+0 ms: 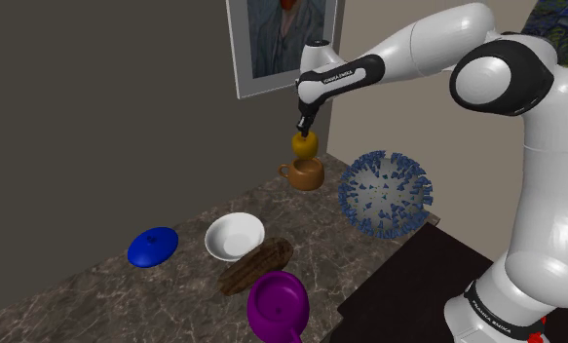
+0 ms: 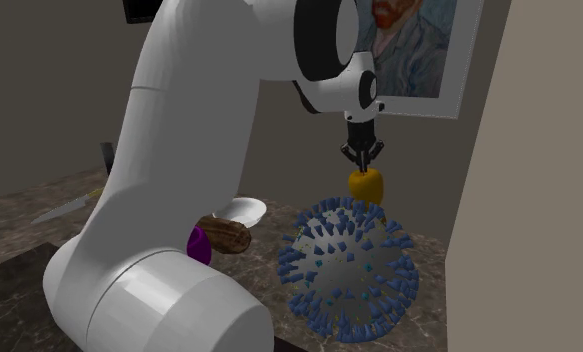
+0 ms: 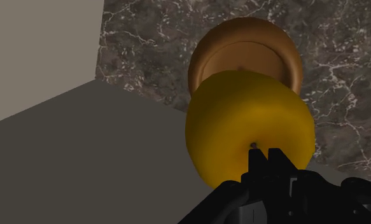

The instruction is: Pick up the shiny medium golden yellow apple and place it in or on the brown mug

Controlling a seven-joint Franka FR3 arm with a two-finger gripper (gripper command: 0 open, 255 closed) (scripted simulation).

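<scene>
Hanging right under the pincer (image 1: 303, 130) is the golden apple (image 1: 304, 146), clenched tight at its top. Straight below pincer and apple, the brown mug (image 1: 306, 176) stands upright on the marbled table (image 1: 96, 292).

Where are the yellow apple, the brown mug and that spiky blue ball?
apple (image 1: 304, 146): shoulder view, middle of its side.
mug (image 1: 309, 178): shoulder view, on its outer wall.
spiky ball (image 1: 384, 195): shoulder view, centre of its grey body.
</scene>
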